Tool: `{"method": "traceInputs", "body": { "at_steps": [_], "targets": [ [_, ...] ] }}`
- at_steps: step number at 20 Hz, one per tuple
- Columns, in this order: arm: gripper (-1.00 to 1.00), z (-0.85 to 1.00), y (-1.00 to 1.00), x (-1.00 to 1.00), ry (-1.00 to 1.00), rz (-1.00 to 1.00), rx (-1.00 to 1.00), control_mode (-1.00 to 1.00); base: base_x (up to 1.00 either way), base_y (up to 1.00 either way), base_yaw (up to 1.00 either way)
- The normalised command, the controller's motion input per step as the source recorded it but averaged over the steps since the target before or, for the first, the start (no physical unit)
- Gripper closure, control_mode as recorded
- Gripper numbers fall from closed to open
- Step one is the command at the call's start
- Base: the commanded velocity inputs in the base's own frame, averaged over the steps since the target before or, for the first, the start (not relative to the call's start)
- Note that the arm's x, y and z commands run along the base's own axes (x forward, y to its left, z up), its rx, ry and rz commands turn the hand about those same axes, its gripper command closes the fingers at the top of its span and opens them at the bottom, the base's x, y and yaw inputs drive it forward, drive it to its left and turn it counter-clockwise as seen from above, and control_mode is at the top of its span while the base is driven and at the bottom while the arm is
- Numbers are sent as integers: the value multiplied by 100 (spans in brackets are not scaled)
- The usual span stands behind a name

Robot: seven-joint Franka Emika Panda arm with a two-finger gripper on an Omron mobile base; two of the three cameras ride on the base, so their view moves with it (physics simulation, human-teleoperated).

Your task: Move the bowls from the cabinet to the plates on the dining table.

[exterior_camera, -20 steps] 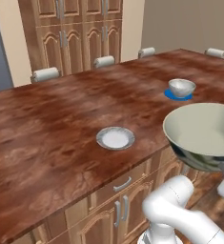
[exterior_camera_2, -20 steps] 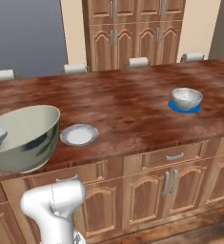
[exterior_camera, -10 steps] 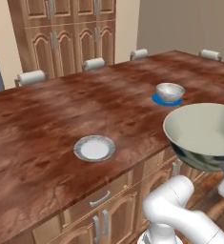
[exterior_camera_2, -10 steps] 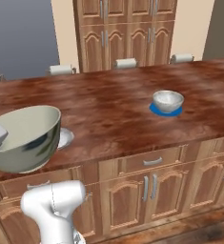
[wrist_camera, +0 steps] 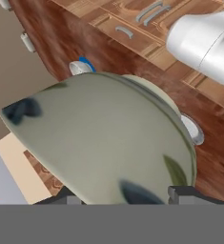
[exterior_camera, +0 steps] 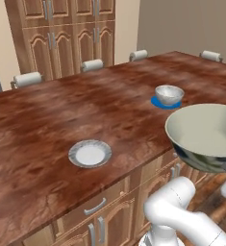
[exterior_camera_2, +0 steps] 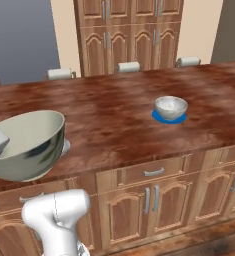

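the whole scene has slid across both base views over the last second, so the base is driving along the long glossy reddish-brown wood-grain bench (exterior_camera: 47, 120), not the things moving on it. the small flat white-grey round plate (exterior_camera: 90, 153) now sits further into the left base view than a second ago, farther from the carried bowl. the round deep grey-green bowl with dark markings and a cream inside (exterior_camera: 208, 136) hangs by the bench's near edge at the same spot relative to the arm, and in the hand view it sits between the dark fingertips (wrist_camera: 182, 194). the gripper (wrist_camera: 125, 198) stands part-way closed on it, though the contact itself is hidden behind the bowl. the pale grey-white speckled round bowl (exterior_camera_2: 171, 107) already rests on the bright blue flat plate (exterior_camera_2: 161, 119). judging by this, one bowl is delivered and the second is being brought toward the empty white-grey plate.
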Motion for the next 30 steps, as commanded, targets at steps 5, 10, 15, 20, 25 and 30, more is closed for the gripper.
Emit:
{"method": "traceInputs", "body": {
  "at_steps": [5, 10, 15, 20, 25, 30],
  "targets": [
    [100, 0, 0, 0, 0, 0, 0, 100, 27, 0, 0],
    [100, 0, 0, 0, 0, 0, 0, 100, 36, 0, 0],
    [100, 0, 0, 0, 0, 0, 0, 100, 10, 0, 0],
    [100, 0, 0, 0, 0, 0, 0, 100, 6, 0, 0],
    [100, -3, 0, 13, 0, 0, 2, -100, 2, 0, 0],
    [100, -4, 0, 40, 0, 0, 4, -100, 0, 0, 0]
  ]
}}
